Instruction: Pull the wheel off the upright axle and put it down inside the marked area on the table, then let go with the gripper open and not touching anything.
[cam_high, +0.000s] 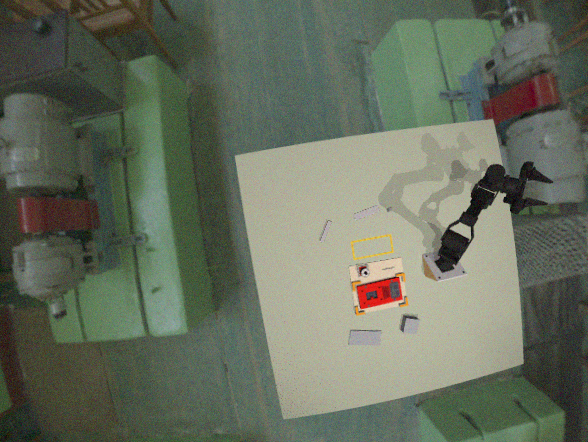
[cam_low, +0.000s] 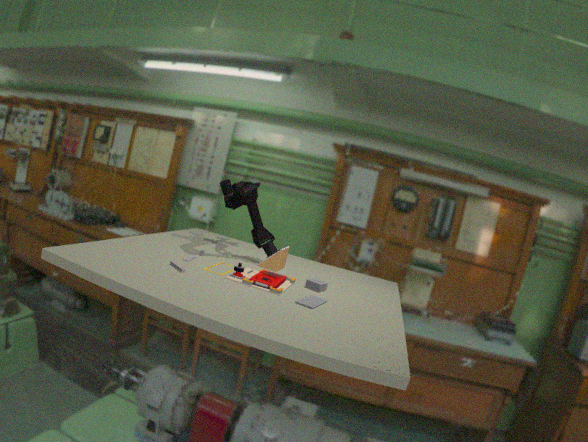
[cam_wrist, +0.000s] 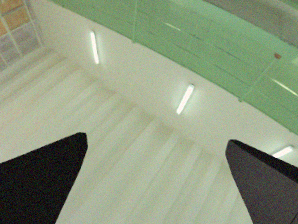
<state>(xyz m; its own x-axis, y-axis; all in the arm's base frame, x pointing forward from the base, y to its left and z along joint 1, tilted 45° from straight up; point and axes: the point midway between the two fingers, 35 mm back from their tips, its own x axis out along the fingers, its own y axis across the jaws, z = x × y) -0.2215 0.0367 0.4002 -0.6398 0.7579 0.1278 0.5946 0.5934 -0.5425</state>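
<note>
The black wheel (cam_high: 364, 272) (cam_low: 239, 269) with a pale hub sits on the cream board (cam_high: 377, 273), near its left corner on the side facing the marked area. The axle under the wheel is too small to make out. The marked area is a thin yellow rectangle outline (cam_high: 371, 238) on the table, just beyond that side of the board, with nothing inside it. My gripper (cam_high: 549, 192) (cam_wrist: 157, 144) is open and empty. It is raised high, far from the wheel and past the table's right edge in the top view, with its fingers pointing away from the board. The wrist view shows only ceiling and wall between the fingers.
A red block (cam_high: 367, 300) (cam_low: 270, 279) lies on the board between orange corners. A grey flat plate (cam_high: 365, 338) (cam_low: 311, 302) and a grey block (cam_high: 411, 325) (cam_low: 316, 285) are beyond it. Two thin grey bars (cam_high: 325, 230) (cam_high: 367, 212) lie past the marked area. The arm's base stands right of the board.
</note>
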